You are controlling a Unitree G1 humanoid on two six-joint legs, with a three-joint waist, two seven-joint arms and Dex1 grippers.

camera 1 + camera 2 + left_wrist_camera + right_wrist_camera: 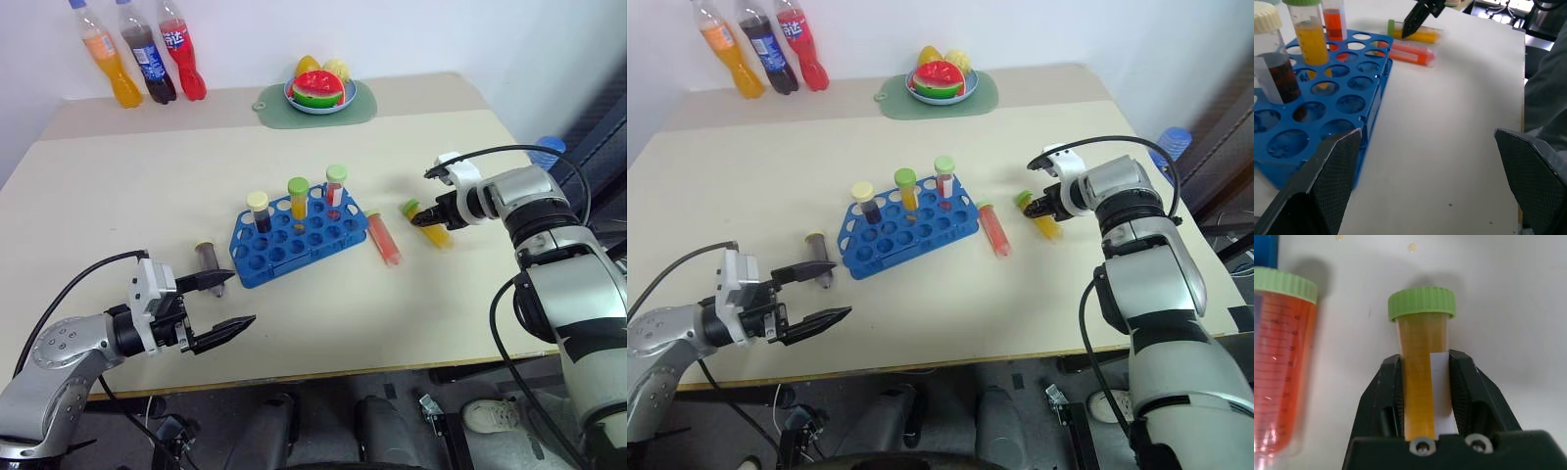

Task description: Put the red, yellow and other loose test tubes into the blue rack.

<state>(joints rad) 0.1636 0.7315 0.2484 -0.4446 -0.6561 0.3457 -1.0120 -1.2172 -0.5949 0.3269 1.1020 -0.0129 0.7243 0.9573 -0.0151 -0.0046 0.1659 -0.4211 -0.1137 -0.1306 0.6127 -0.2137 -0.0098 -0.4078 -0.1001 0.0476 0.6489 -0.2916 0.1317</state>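
Grasp step: right gripper [1425,396] is clamped on the yellow tube [1422,377] lying right of the blue rack [294,235], left gripper [223,305] hangs open; next you lift, upright, and seat it in a free hole.

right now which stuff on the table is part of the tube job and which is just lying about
Job: blue rack holding three tubes; yellow tube in the right gripper; orange-red tube and dark tube, both lying loose.

Lying about: three soda bottles; fruit plate on a green mat.

Three tubes [297,199] stand in the rack [302,235], two lie right.
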